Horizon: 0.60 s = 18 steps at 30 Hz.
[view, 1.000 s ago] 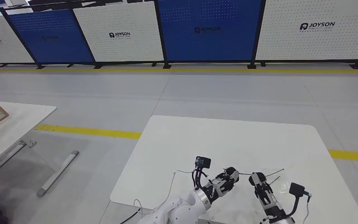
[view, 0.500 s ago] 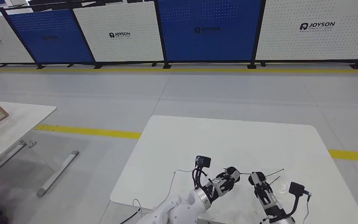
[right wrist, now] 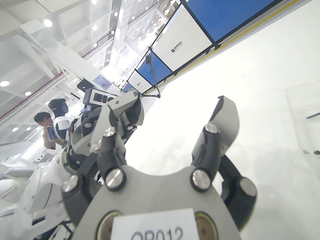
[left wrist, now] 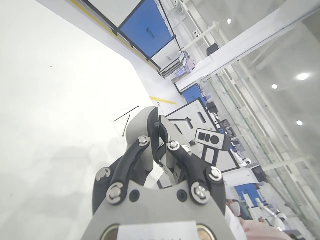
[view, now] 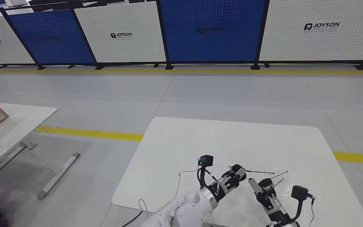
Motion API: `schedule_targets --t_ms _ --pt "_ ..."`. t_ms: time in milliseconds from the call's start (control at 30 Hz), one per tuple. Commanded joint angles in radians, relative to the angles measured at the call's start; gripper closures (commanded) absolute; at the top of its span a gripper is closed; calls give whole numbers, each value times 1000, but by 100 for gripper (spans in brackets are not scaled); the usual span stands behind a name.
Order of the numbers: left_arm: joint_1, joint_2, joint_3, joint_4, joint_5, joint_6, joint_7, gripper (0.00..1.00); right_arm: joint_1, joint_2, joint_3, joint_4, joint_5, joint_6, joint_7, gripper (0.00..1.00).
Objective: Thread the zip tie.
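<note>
In the top view you can see the left gripper (view: 238, 169) pinched shut on the zip tie (view: 258, 171), which sticks out over the white table (view: 227, 136). The right gripper (view: 264, 184) sits near it.

In the left wrist view its fingers (left wrist: 140, 123) press together, and spare ties (left wrist: 126, 113) lie on the table beyond.

In the right wrist view the right gripper is wide open and holds nothing

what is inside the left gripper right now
A thin black zip tie is pinched in the left gripper, shut on it, with its free length sticking out past the tips. The clamped stretch is covered by the fingers.
</note>
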Motion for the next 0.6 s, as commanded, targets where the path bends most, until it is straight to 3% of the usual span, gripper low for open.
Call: schedule_targets --t_ms 0,333,567 --pt "-1 -2 -6 6 -27 -24 11 100 -1 1 1 3 -6 0 4 0" --pt "2 -2 -5 6 -36 -23 9 100 1 1 1 3 -8 5 3 0" --pt "24 -6 -54 1 -243 -73 -7 100 34 4 -9 7 -195 18 0 0"
